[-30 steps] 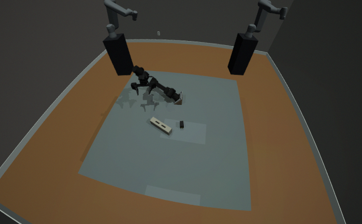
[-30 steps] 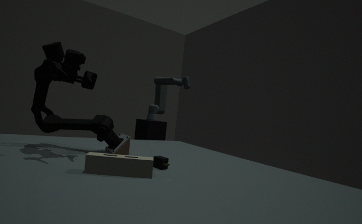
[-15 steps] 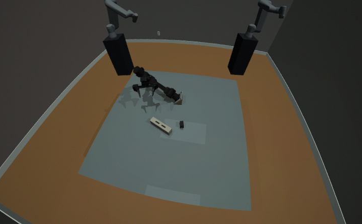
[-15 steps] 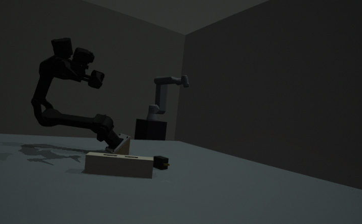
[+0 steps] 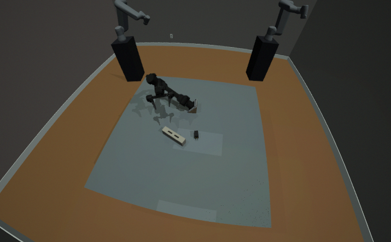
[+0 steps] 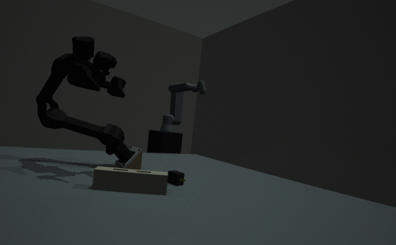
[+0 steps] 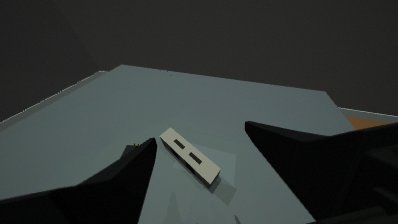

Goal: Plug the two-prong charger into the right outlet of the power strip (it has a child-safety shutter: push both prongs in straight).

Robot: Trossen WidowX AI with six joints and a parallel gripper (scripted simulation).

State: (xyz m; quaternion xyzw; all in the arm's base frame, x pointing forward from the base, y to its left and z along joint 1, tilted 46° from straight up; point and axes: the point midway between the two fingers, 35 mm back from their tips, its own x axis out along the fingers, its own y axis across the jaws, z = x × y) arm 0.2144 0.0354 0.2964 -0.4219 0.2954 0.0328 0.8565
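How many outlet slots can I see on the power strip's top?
2: one slot toward each end of the strip. The whole top shows, so none seems hidden.

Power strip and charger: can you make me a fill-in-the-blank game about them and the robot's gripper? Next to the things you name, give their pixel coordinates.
1. The long cream power strip (image 5: 173,138) (image 6: 129,182) (image 7: 197,166) has ____ dark slots on top.
2. The small boxy charger (image 5: 196,133) (image 6: 175,178) is coloured ____.
3. The charger's metal parts sticking out are called ____.
4. The black two-fingered gripper (image 5: 162,103) (image 6: 109,91) (image 7: 201,133) is not shut but ____.

Missing words: two; black; prongs; open.
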